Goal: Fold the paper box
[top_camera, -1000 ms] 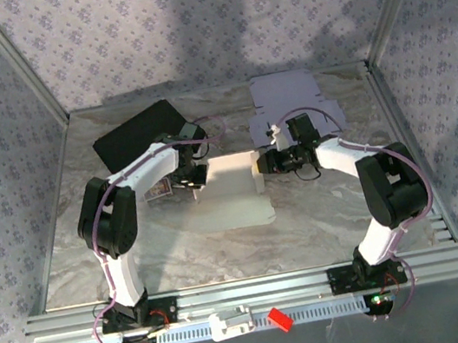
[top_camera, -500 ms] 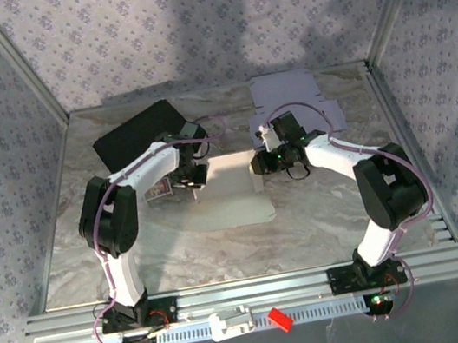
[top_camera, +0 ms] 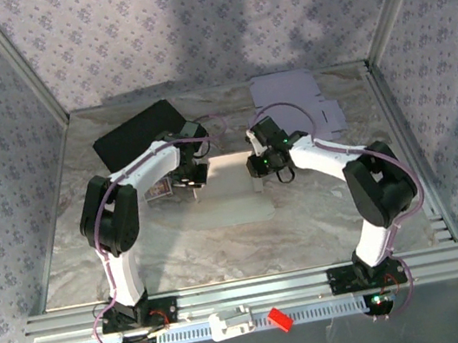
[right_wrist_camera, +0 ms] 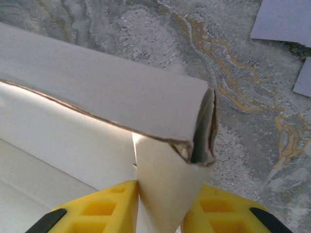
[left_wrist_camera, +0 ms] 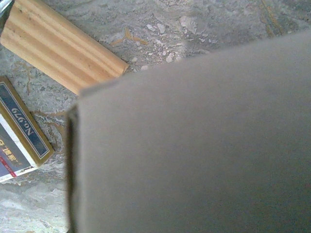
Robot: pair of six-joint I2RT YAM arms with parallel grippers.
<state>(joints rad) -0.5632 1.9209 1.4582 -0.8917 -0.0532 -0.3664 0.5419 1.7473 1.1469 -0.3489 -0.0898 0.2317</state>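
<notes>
A grey marbled table [top_camera: 326, 226] sits between walls [top_camera: 188, 29] papered in a small purple flower print, with aluminium posts [top_camera: 16, 57] at the corners. From overhead, the white paper box [top_camera: 235, 195] lies at the centre, part-folded. A black sheet [top_camera: 139, 132] lies at 11 o'clock from it and a flat lavender cardboard blank [top_camera: 291, 95] at 1 o'clock.

The left gripper [top_camera: 193, 177] is at the box's 9 o'clock edge and the right gripper [top_camera: 256, 167] at its 3 o'clock edge. The left wrist view adds a ridged wooden block [left_wrist_camera: 58, 46] and a card pack [left_wrist_camera: 19, 136] marked No.979, both beside a grey box panel close to the lens. The left jaws are closed, but I cannot tell whether they pinch the panel. In the right wrist view, yellow fingers [right_wrist_camera: 97, 211] are closing on either side of an upright box flap, not yet holding it.

Count: two arms, one box, one black sheet, one lavender blank, one block, one pack
</notes>
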